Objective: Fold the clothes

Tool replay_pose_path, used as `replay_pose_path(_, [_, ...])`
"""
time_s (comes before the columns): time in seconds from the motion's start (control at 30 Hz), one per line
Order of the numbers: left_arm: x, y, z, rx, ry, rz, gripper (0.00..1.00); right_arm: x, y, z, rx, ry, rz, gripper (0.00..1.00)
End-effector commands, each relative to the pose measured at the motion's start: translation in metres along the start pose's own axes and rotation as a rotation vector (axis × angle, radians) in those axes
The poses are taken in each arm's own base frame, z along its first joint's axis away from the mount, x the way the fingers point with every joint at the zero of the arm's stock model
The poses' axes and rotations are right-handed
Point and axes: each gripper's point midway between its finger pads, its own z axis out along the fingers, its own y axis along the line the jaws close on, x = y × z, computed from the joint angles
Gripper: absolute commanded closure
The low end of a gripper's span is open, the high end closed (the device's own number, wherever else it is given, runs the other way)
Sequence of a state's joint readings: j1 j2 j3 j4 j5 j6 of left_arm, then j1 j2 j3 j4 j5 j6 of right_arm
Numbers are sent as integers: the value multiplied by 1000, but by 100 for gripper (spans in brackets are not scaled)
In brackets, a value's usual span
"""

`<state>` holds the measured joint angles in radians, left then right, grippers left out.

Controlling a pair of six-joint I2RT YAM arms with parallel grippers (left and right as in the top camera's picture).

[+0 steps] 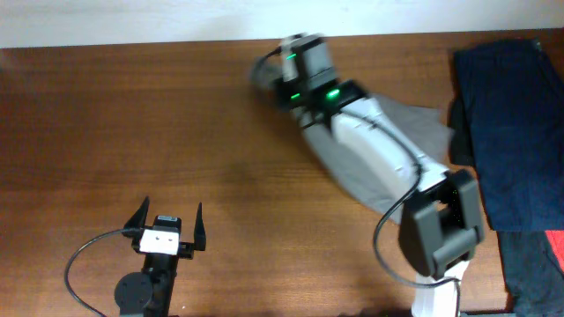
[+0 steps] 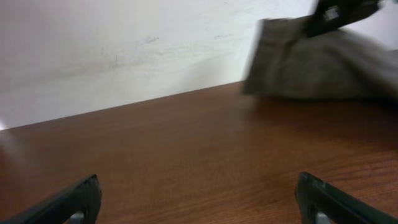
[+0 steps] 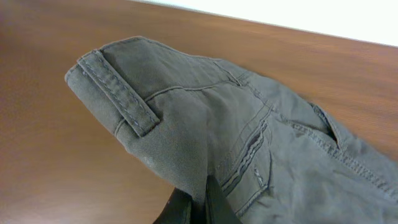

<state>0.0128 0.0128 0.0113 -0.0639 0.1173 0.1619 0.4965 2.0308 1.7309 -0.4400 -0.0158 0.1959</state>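
From where I stand there is one wooden table [image 1: 132, 114] and two robot arms on it: the left arm [image 1: 150, 277] and the right arm [image 1: 374, 145]. That makes two grippers, the left gripper [image 1: 171, 207] and the right gripper [image 3: 200, 202]. The left one shows two black fingers [image 2: 74, 199].

I count two black cables, one looping off each base: the left cable [image 1: 81, 254] and the right cable [image 1: 381, 236].

As for clothes, I see three pieces: one grey-khaki garment [image 1: 414, 128], one navy-blue garment [image 1: 511, 132], and one dark garment [image 1: 529, 264]. There is also one scrap of red cloth [image 1: 555, 251] at the edge.

On the khaki piece, one belt loop [image 3: 118, 93] shows.
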Motion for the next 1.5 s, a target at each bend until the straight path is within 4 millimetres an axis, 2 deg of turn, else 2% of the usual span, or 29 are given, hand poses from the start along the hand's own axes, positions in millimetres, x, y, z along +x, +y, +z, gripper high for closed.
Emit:
replay_pose_path(0.0, [1,-2,0,14,0,12,1,12,74,5,-123,15,74,96])
replay_pose_path(0.1, [1,-2,0,14,0,12,1,31,115,9,-173,42,48,96])
replay_pose_path(0.13, [1,-2,0,14,0,12,1,35,125,9,-186,47,36,91])
replay_pose_path(0.17, [1,-2,0,14,0,12,1,40,136,8,-200,54,21,81])
replay_pose_path(0.3, [1,-2,0,14,0,12,1,50,166,1,-241,59,-14,79])
replay_pose_path(0.37, [1,-2,0,14,0,12,1,49,170,-1,-249,52,-18,79])
replay_pose_path(0.43, [1,-2,0,14,0,12,1,44,170,-4,-251,43,-17,74])
replay_pose_path(0.57, [1,-2,0,14,0,12,1,17,155,-23,-240,-2,9,69])
replay_pose_path(0.63, [1,-2,0,14,0,12,1,-4,137,-41,-221,-27,32,62])
replay_pose_path(0.73, [1,-2,0,14,0,12,1,-34,86,-79,-135,-44,88,53])
replay_pose_path(0.8, [1,-2,0,14,0,12,1,-40,42,-106,-57,-22,135,42])
replay_pose_path(0.87, [1,-2,0,14,0,12,1,-36,1,-126,13,16,163,31])
replay_pose_path(0.93, [1,-2,0,14,0,12,1,-19,-49,-148,107,95,159,25])
replay_pose_path(0.97, [1,-2,0,14,0,12,1,9,-94,-165,189,207,208,19])
replay_pose_path(1.03, [1,-2,0,14,0,12,1,43,-133,-181,264,339,298,10])
replay_pose_path(1.1, [1,-2,0,14,0,12,1,85,-165,-193,316,493,403,9])
replay_pose_path(1.17, [1,-2,0,14,0,12,1,112,-180,-195,318,581,435,9])
replay_pose_path(1.27, [1,-2,0,14,0,12,1,141,-184,-185,200,662,409,9])
replay_pose_path(1.33, [1,-2,0,14,0,12,1,156,-185,-176,142,680,419,9])
replay_pose_path(1.47, [1,-2,0,14,0,12,1,184,-195,-162,144,701,451,8])
